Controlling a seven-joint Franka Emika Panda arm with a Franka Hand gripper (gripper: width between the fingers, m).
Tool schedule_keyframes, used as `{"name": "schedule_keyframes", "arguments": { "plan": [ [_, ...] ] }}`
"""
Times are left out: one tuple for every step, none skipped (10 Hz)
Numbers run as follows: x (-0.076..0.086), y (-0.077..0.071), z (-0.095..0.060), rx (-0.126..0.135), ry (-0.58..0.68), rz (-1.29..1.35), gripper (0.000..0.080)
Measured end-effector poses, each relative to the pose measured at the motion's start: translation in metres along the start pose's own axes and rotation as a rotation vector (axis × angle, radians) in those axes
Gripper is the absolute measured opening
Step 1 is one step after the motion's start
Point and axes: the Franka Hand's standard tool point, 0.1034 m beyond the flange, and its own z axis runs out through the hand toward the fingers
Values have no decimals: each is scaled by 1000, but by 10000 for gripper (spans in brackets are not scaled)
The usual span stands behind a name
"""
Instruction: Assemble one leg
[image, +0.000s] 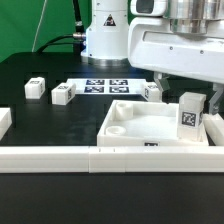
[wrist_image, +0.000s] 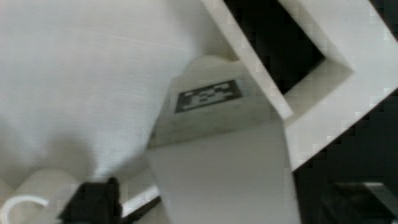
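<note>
One leg (image: 190, 117), a small white block with a black-and-white tag, stands upright at the corner of the big white tray-like piece (image: 135, 128) on the exterior view's right. My gripper (image: 193, 100) hangs just over it, open, with a finger on either side of the leg's top. In the wrist view the leg (wrist_image: 214, 150) fills the middle between the fingers (wrist_image: 89, 200), with a gap showing on each side. My gripper (wrist_image: 222, 208) holds nothing. Three more legs lie on the black table: two (image: 35, 88) (image: 62, 94) at the left and one (image: 153, 91) behind the tray.
The marker board (image: 105, 85) lies flat behind the tray, in front of the robot base (image: 105, 35). A long white rail (image: 90, 158) runs along the front. A white block (image: 4, 122) sits at the exterior view's left edge.
</note>
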Motion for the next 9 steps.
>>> {"name": "schedule_keyframes", "arguments": {
  "plan": [
    [0, 0, 0, 0, 0, 0, 636],
    [0, 0, 0, 0, 0, 0, 636],
    [0, 0, 0, 0, 0, 0, 647],
    [0, 0, 0, -1, 0, 0, 647],
    [0, 0, 0, -1, 0, 0, 649],
    [0, 0, 0, -1, 0, 0, 649],
    [0, 0, 1, -1, 0, 0, 649],
    [0, 0, 1, -1, 0, 0, 649],
    [0, 0, 1, -1, 0, 0, 649]
  ]
}}
